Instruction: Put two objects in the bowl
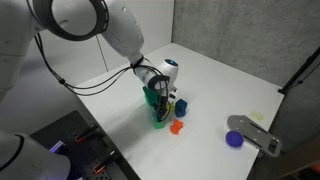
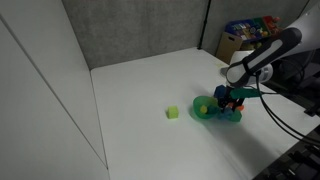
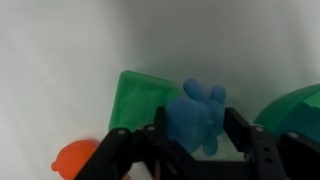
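My gripper (image 3: 198,135) is closing on a soft blue toy (image 3: 197,115) between both fingers. In both exterior views the gripper (image 1: 160,95) (image 2: 235,98) hangs low beside the green bowl (image 1: 159,121) (image 2: 209,115). In the wrist view the bowl's rim (image 3: 303,108) shows at the right edge. A green block (image 3: 138,100) lies just behind the toy, and an orange object (image 3: 74,160) lies at the lower left. The orange object (image 1: 177,127) sits on the table beside the bowl. A yellow object lies inside the bowl.
A dark blue cube (image 1: 182,106) stands next to the bowl. A purple object (image 1: 235,139) and a grey piece (image 1: 256,134) lie further along the white table. A small green cube (image 2: 172,113) sits apart from the bowl. Grey walls stand behind the table.
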`<move>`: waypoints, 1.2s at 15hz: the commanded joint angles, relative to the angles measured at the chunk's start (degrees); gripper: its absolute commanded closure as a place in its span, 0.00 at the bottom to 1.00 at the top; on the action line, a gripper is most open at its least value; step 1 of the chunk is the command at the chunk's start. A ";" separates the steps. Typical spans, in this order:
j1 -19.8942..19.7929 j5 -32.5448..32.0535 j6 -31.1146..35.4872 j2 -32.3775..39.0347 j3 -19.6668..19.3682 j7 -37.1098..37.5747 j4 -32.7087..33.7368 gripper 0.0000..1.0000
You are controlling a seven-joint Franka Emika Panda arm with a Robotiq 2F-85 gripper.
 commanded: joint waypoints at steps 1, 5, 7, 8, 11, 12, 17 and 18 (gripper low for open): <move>1.98 -1.12 2.94 0.28 -1.46 1.93 0.33 0.68; 2.33 -1.05 3.89 -1.23 -1.89 1.26 -0.57 0.95; 2.30 -1.10 3.51 -2.16 -2.23 1.32 -0.96 0.94; 2.34 -1.20 3.08 -2.89 -2.51 1.44 -1.13 0.95; 2.76 -1.58 2.93 -5.02 -3.59 2.32 -1.15 0.94; 2.85 -1.63 3.03 -5.81 -3.75 2.46 -1.15 0.94; 4.90 -3.40 3.38 -10.12 -4.27 4.27 -1.03 0.94; 5.55 -3.98 3.57 -11.14 -4.27 5.10 -1.08 0.94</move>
